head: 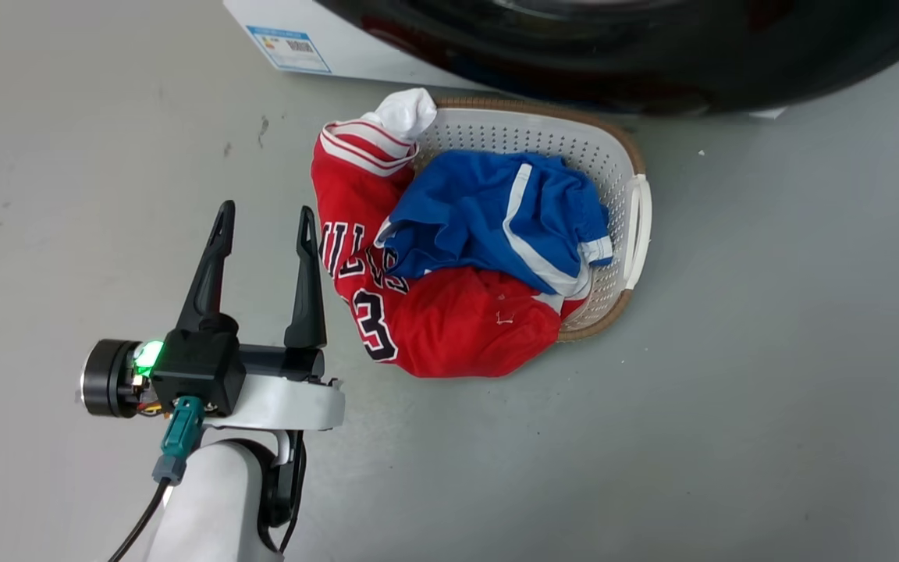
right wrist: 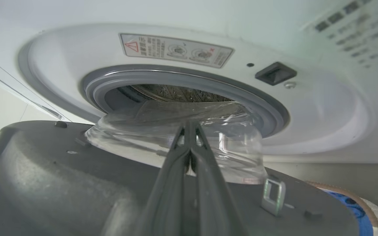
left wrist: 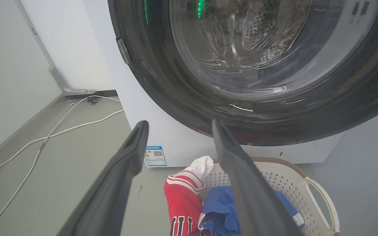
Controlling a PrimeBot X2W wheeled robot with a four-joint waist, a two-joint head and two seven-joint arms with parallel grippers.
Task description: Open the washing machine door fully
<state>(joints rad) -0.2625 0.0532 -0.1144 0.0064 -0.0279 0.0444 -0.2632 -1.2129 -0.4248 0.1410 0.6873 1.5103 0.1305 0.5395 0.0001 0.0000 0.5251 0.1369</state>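
Glossy black washing machine door [head: 652, 55] hangs ajar, its glass bowl [right wrist: 136, 137] toward the drum [right wrist: 176, 91] at twelve o'clock; right gripper [right wrist: 189, 125] pinched closed, left gripper [head: 266, 209] spread, both empty.

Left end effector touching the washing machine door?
Apart. Head view shows grey floor between the open left end effector and the washing machine door.

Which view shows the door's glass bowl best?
Right wrist view: the glass bowl bulges from the inner face of the washing machine door. Left wrist view shows it from the front, cropped; head view catches the door's black edge.
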